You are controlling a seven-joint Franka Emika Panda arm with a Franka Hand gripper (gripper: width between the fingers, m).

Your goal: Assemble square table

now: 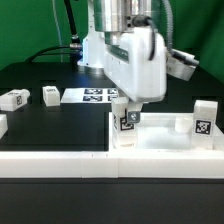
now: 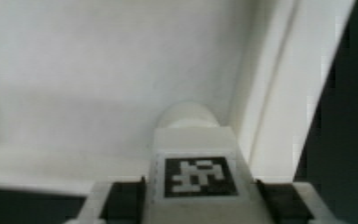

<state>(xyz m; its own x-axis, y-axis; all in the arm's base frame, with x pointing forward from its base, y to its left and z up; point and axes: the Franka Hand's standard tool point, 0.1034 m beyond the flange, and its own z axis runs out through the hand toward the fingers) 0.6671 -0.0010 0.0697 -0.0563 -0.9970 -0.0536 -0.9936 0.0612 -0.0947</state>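
The square table top (image 1: 158, 133) is a white tray with a raised rim, lying at the exterior view's right. My gripper (image 1: 128, 112) is shut on a short white tagged leg (image 1: 128, 122) and holds it upright over the top's left corner. In the wrist view the leg (image 2: 197, 165) sits between my fingers (image 2: 119, 203), its tip over the top's white surface (image 2: 87, 90) beside the rim (image 2: 286, 80). I cannot tell whether the leg touches the top. A second leg (image 1: 203, 118) stands upright at the top's right side. Two more legs (image 1: 15, 98) (image 1: 50, 94) lie at the left.
The marker board (image 1: 95, 96) lies flat behind the gripper. The long white border wall (image 1: 60, 160) runs along the front edge. A further white piece (image 1: 2, 125) shows at the far left edge. The table is black.
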